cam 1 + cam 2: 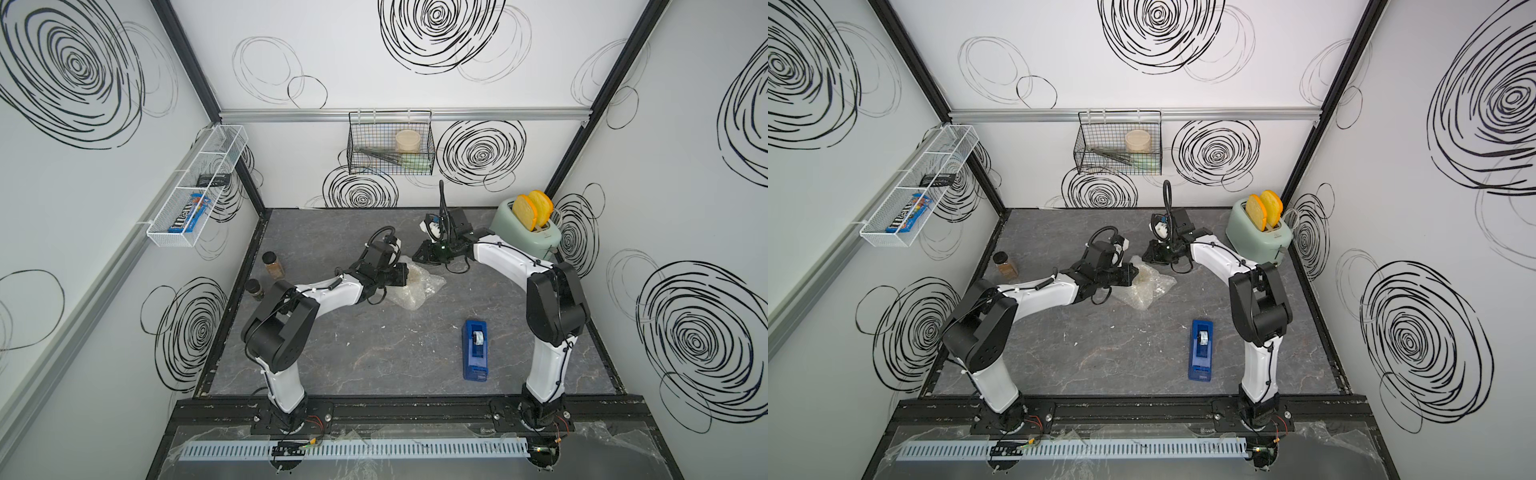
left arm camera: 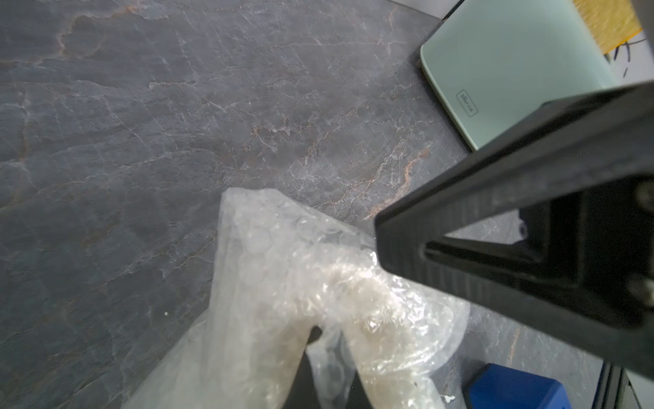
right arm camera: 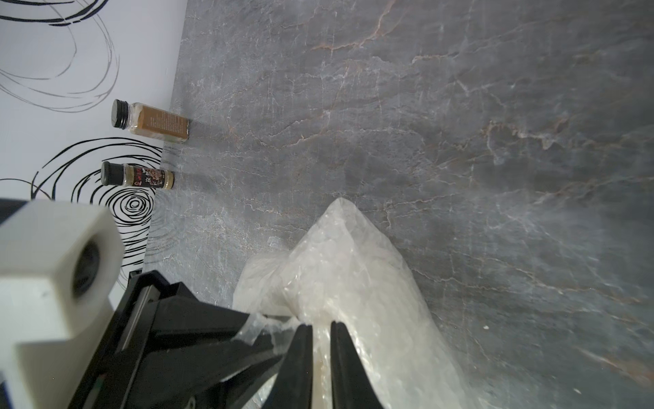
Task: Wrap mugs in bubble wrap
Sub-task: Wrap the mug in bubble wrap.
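A grey, marble-veined counter [image 1: 374, 353] is seen beneath both pairs of jaws. A mint-green toaster [image 1: 528, 243] loaded with two yellow slices is set well to the right of the right jaws, by the back corner. A clear, crumpled sheet of bubble wrap [image 1: 419, 286] is heaped between the left jaws and the right jaws and is touched by both. A blue tape dispenser [image 1: 474, 349] is laid well apart from the right jaws, toward the arm bases. A cream-white ceramic mug [image 2: 357, 279] is made out only dimly through the wrap, just ahead of the left jaws. Two small dark-capped spice jars [image 3: 152, 122] are stood well to the left of the left jaws, by the wall. The left jaws are drawn nearly closed on a fold of wrap that veils them. The right jaws are set narrow, with a fold of wrap caught between them.
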`<state>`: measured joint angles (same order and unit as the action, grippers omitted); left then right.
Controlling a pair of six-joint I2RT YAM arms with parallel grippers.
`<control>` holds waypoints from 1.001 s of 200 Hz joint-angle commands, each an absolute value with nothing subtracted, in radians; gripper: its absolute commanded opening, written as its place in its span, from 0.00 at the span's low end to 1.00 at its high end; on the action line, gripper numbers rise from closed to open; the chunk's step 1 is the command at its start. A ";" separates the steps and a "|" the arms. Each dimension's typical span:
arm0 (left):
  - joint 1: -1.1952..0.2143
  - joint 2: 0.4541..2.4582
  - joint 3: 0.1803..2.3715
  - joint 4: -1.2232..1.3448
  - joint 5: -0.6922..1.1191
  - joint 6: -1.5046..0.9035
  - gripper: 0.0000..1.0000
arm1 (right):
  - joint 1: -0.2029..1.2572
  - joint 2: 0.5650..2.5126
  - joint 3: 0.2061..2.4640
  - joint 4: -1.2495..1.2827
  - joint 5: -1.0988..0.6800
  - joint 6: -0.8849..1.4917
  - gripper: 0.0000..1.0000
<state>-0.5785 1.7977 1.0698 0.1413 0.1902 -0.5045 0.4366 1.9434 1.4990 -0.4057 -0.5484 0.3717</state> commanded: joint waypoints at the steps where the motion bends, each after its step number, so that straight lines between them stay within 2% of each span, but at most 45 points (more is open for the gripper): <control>1: -0.630 1.847 1.096 0.003 0.125 -0.445 0.10 | 0.442 1.969 1.533 -0.394 -0.607 0.394 0.17; 60: -0.672 1.865 1.134 -0.052 0.046 -0.384 0.10 | 0.440 1.973 1.512 -0.374 -0.628 0.393 0.15; 74: -0.675 1.865 1.131 -0.048 0.046 -0.376 0.10 | 0.443 1.976 1.519 -0.381 -0.649 0.386 0.06; 94: -0.680 1.855 1.126 -0.039 0.058 -0.370 0.13 | 0.458 1.985 1.527 -0.432 -0.652 0.348 0.00; 122: -0.689 1.839 1.130 -0.035 0.062 -0.359 0.17 | 0.474 1.986 1.478 -0.489 -0.624 0.292 0.00; 161: -0.695 1.803 1.124 -0.016 0.106 -0.362 0.26 | 0.473 2.034 1.507 -0.600 -0.529 0.234 0.00; 200: -0.674 1.747 1.106 0.022 0.214 -0.396 0.48 | 0.472 2.043 1.510 -0.624 -0.468 0.218 0.00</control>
